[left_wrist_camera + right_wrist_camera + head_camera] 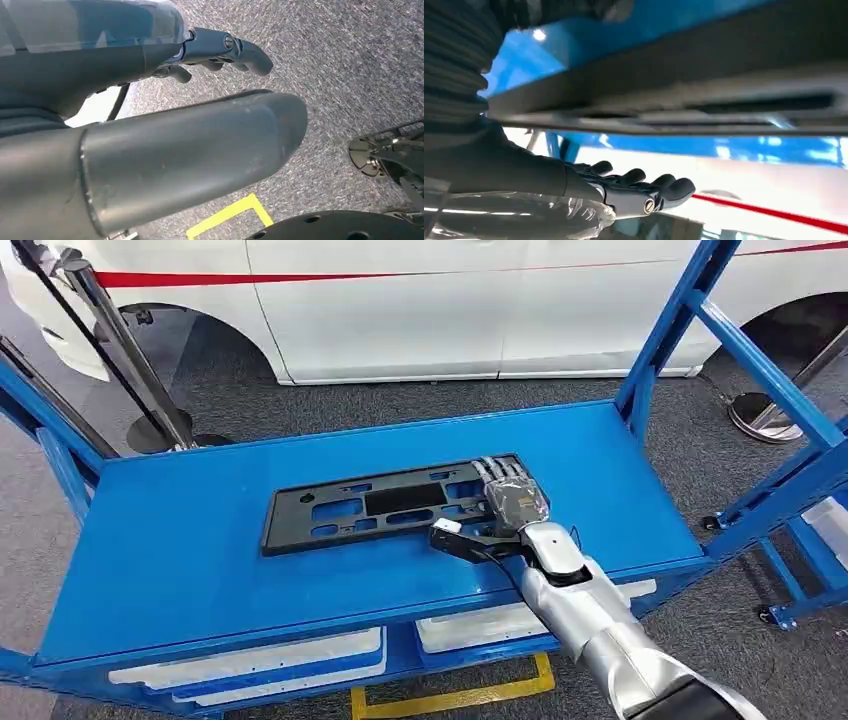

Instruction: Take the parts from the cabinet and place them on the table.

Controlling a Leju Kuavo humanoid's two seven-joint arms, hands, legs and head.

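Black plastic plate [395,502] lies flat mid-table on the blue table [200,560]. Right robot hand [512,498] rests over its 3 o'clock end, fingers extended, no clear grip: looks about to grasp. Left robot hand [220,50] hangs over carpet, curled, holding nothing. Judging pick in progress; white parts [250,660] on the shelf below may remain.
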